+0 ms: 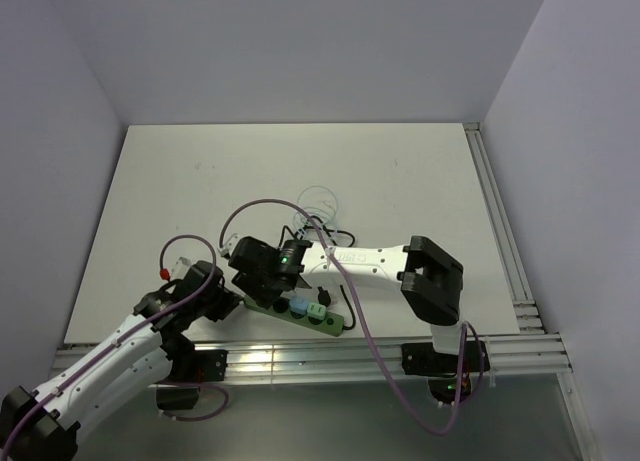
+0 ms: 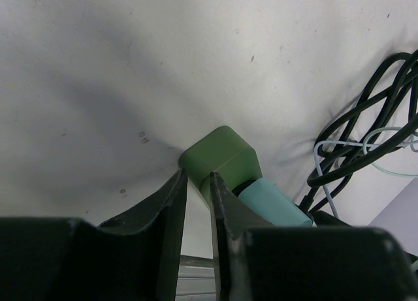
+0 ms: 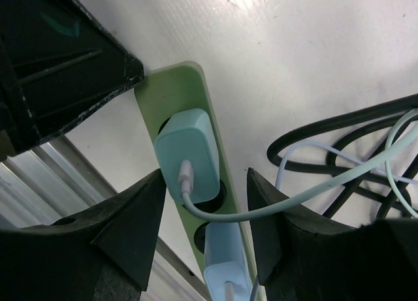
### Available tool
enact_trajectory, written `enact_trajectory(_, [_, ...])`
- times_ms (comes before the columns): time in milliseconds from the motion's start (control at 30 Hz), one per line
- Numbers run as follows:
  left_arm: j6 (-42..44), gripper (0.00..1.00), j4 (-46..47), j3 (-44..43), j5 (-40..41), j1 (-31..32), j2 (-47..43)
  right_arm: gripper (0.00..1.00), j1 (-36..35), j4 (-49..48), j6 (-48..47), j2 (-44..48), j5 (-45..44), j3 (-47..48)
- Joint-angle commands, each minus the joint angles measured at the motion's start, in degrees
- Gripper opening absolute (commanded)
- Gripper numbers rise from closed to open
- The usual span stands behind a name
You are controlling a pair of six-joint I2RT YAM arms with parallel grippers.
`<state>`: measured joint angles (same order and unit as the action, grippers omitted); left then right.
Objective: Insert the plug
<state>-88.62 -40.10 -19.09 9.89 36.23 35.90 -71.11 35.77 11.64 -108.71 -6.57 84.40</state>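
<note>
White table (image 1: pixel 400 181) inside pale walls, with a green power strip (image 1: pixel 318 324) lying near its front rail (image 1: pixel 350 356). A teal plug (image 3: pixel 189 154) sits in one socket, and a second plug (image 3: pixel 225 265) sits beyond an empty one. The right gripper (image 3: pixel 204 177) has its fingers spread on either side of the teal plug. The left gripper (image 2: pixel 196 196) is at the strip's end, fingers nearly together, with only a thin slit between them. Looped black cable (image 2: pixel 366 118) and white cord (image 3: pixel 313 190) crowd the far side.

Power strip (image 3: pixel 171 85) at the table's (image 1: pixel 400 181) front edge.
A plug (image 3: pixel 189 154) sits in it, a second plug (image 3: pixel 225 265) near it; cables (image 3: pixel 307 130) lie coiled behind the strip.
</note>
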Motion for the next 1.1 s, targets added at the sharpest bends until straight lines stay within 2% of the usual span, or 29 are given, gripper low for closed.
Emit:
enact_trajectory(0, [0.7,0.26,0.9,-1.0,-0.1,-0.3,0.2,0.6,1.1,-3.9,-2.3,0.2,-1.3,1.5])
enact_trajectory(167, [0.6,0.26,0.7,-0.9,0.0,-0.3,0.1,0.59,1.4,-5.7,-2.7,0.1,0.7,1.3])
enact_trajectory(500, [1.1,0.27,0.8,-1.2,-0.1,-0.3,0.4,0.49,1.4,-6.6,-2.8,-0.8,3.1,1.5])
enact_trajectory(733, [1.3,0.26,1.4,-1.0,-0.2,-0.3,0.2,0.53,1.5,-7.6,-2.7,-0.1,4.0,0.3])
enact_trajectory(900, [1.5,0.27,1.3,-1.1,-0.3,-0.4,0.7,0.51,1.4,-7.4,-2.7,-0.9,4.5,1.1])
enact_trajectory(1000, [1.5,0.27,0.9,-1.3,-0.1,-0.4,0.6,0.42,1.5,-7.0,-2.7,-1.4,3.8,1.2])
enact_trajectory(1033, [1.6,0.27,0.8,-1.3,-0.1,-0.5,0.5,0.34,1.5,-6.6,-2.8,-1.7,3.8,1.2])
enact_trajectory(1067, [1.5,0.27,0.7,-1.3,0.0,-0.5,0.3,0.3,1.5,-6.6,-2.8,-1.9,3.9,1.1])
